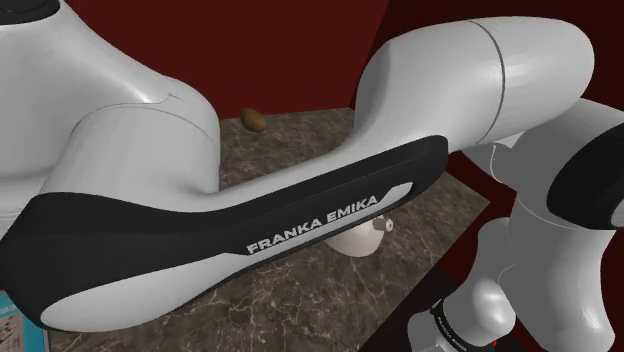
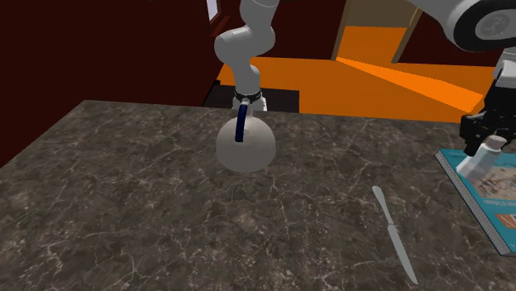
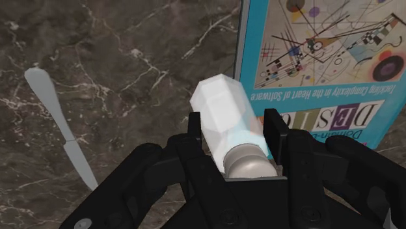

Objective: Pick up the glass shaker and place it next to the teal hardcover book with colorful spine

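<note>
Clasped between the two fingers of the black gripper (image 3: 235,133), the pale shaker (image 3: 221,107) hangs clear of the marbled counter (image 3: 130,65) just above the edge of the teal book (image 3: 325,58), so the pick-up looks done and only setting it down beside the book remains.
</note>
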Controlling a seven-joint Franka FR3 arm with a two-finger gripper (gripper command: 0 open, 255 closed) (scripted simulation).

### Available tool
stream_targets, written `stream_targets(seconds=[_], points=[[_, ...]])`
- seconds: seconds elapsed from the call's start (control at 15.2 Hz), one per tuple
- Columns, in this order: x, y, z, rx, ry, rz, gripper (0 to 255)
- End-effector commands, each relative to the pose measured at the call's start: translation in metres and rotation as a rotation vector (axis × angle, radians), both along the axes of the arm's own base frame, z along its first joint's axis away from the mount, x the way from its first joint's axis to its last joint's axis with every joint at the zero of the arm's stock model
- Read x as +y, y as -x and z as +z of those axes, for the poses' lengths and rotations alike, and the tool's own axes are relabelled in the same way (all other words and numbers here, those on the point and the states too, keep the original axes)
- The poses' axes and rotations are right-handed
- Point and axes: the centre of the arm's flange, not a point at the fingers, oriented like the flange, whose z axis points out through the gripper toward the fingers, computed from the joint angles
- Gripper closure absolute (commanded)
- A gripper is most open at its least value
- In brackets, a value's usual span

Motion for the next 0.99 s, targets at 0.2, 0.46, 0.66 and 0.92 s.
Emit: stream_targets(seconds=[0.2,0.46,0.66,0.92], points=[[-0.001,0.000,-0.027,0.000,-0.001,0.000,255],[-0.001,0.000,-0.048,0.000,-0.001,0.000,255],[-0.001,0.000,-0.064,0.000,-0.001,0.000,255],[-0.001,0.000,-0.076,0.000,-0.001,0.000,255]])
